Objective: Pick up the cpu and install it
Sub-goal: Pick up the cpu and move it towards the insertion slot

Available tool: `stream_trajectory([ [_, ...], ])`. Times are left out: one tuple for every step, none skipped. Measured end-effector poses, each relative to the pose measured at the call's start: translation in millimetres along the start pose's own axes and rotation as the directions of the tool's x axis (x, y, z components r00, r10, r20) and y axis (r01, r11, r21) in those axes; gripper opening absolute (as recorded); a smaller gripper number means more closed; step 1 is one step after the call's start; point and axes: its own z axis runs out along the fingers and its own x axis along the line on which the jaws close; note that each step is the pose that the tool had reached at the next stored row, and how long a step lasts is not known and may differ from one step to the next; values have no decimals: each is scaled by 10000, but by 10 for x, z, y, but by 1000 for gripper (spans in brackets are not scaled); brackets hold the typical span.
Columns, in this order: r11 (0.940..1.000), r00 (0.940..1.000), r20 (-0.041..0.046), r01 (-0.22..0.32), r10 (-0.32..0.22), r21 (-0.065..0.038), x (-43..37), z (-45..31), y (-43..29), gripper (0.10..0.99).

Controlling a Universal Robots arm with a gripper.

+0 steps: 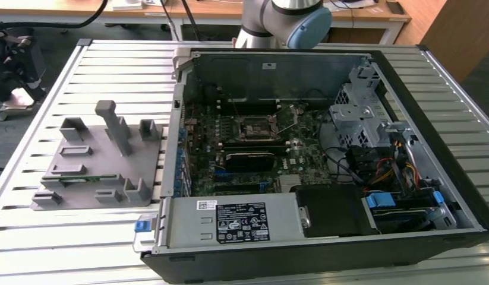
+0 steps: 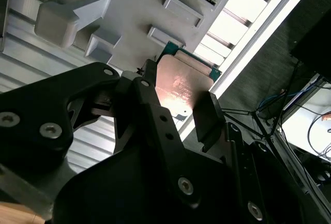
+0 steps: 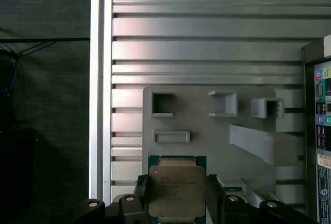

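My gripper (image 3: 177, 197) is shut on the cpu (image 3: 177, 180), a flat square chip with a silvery top and a green rim, one black finger (image 3: 142, 195) on each of two opposite edges. The second wrist view has the same grip: the cpu (image 2: 182, 79) sits between the fingers of the gripper (image 2: 178, 97). The chip hangs above the grey plastic fixture block (image 3: 207, 131), near its edge, and clear of it. In the exterior view the fixture block (image 1: 101, 160) lies on the slatted table at the exterior view's left, and the motherboard socket (image 1: 256, 126) sits inside the open computer case.
The open computer case (image 1: 403, 237) takes up the table's middle and the exterior view's right, with cables, a drive cage (image 1: 363, 116) and a power supply (image 1: 236, 222) inside. Upright posts (image 1: 113, 124) rise from the fixture. The table edge (image 3: 101, 79) runs beside the fixture. The arm's base (image 1: 280, 24) stands behind the case.
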Motion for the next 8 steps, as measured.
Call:
stream_trajectory([
  [10000, 10000, 0, -1, 1, 0, 0, -6, 0, 525],
  [10000, 10000, 0, 0, 0, 0, 0, -10, 0, 525],
  [10000, 10000, 0, 0, 0, 0, 0, -15, 1, 525],
  [10000, 10000, -1, 0, 0, 0, 0, -20, 1, 525],
  [10000, 10000, 0, 0, 0, 1, 0, -24, 1, 525],
  [10000, 10000, 0, 0, 0, 0, 0, -29, 2, 525],
  [10000, 10000, 0, 0, 0, 1, 0, -34, 2, 525],
  [10000, 10000, 0, 0, 0, 3, 0, -39, 3, 525],
])
